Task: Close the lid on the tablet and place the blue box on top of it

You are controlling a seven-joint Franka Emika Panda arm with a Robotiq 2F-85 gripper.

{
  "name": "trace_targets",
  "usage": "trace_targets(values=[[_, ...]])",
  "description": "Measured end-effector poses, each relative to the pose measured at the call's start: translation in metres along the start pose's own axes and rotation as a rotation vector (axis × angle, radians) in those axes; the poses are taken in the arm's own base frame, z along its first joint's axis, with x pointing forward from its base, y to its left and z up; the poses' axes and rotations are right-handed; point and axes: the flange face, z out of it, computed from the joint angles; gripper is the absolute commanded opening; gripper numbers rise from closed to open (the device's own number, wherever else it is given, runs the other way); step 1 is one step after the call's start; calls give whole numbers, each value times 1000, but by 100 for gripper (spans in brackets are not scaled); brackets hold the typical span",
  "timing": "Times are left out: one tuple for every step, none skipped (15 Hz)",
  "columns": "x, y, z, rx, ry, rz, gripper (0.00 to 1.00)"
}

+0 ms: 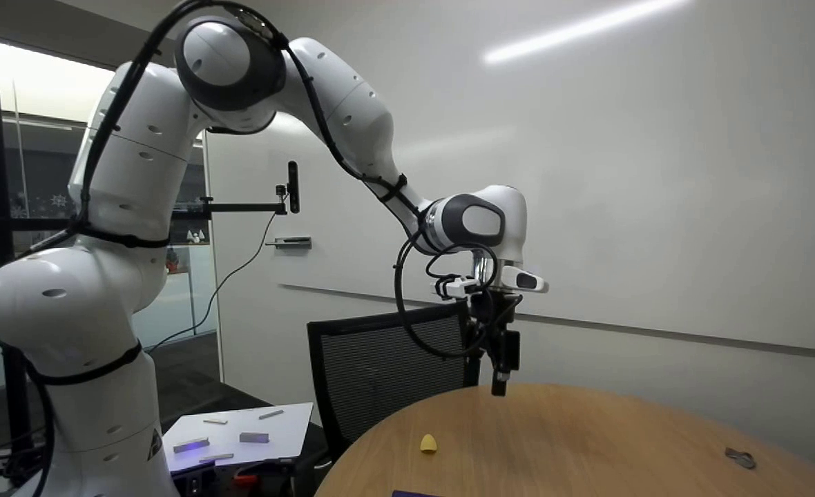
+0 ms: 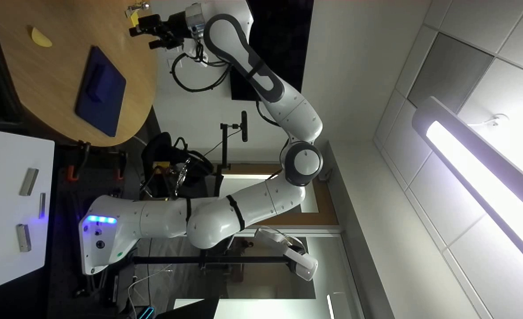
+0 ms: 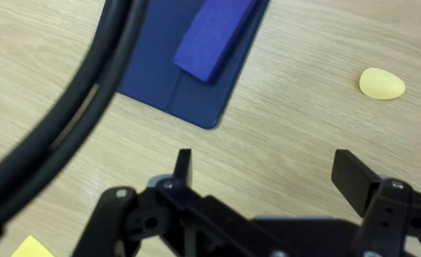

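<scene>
The tablet point(image 2: 116, 104) is a dark navy slab lying flat on the round table, its lid shut. It also shows in the wrist view point(image 3: 150, 76), and only its edge shows in an exterior view point(image 1: 411, 494). The blue box point(image 2: 101, 84) lies on top of the tablet; in the wrist view the blue box point(image 3: 214, 39) is cut off by the top edge. My gripper point(image 3: 262, 153) is open and empty, its fingers wide apart above bare wood, off the tablet's near corner. The gripper also hangs above the table in both exterior views point(image 1: 502, 378) point(image 2: 144, 39).
A small yellow rounded object point(image 3: 381, 84) lies on the table point(image 1: 587, 442) beside the tablet. A yellow piece point(image 3: 32, 248) shows at the wrist view's lower left. A small grey object point(image 1: 740, 457) lies farther out. A black chair point(image 1: 394, 366) stands at the table's edge.
</scene>
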Motion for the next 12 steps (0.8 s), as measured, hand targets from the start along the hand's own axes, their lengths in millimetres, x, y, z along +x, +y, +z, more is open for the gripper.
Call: trace_targets(values=[[1, -2, -9, 1, 17, -3, 100], [2, -4, -17, 4, 32, -4, 100], [3, -5, -25, 9, 42, -3, 100], [2, -5, -30, 15, 45, 0, 100], [1, -6, -34, 22, 42, 3, 100], [-2, -5, -38, 27, 33, 8, 100], [-6, -4, -41, 33, 20, 14, 100], [-10, -3, -45, 36, 5, 20, 100], [-15, 0, -49, 38, -11, 25, 100], [-21, 2, -54, 39, -25, 30, 100], [-28, 4, -58, 43, -39, 36, 100], [-36, 6, -62, 48, -53, 42, 100]])
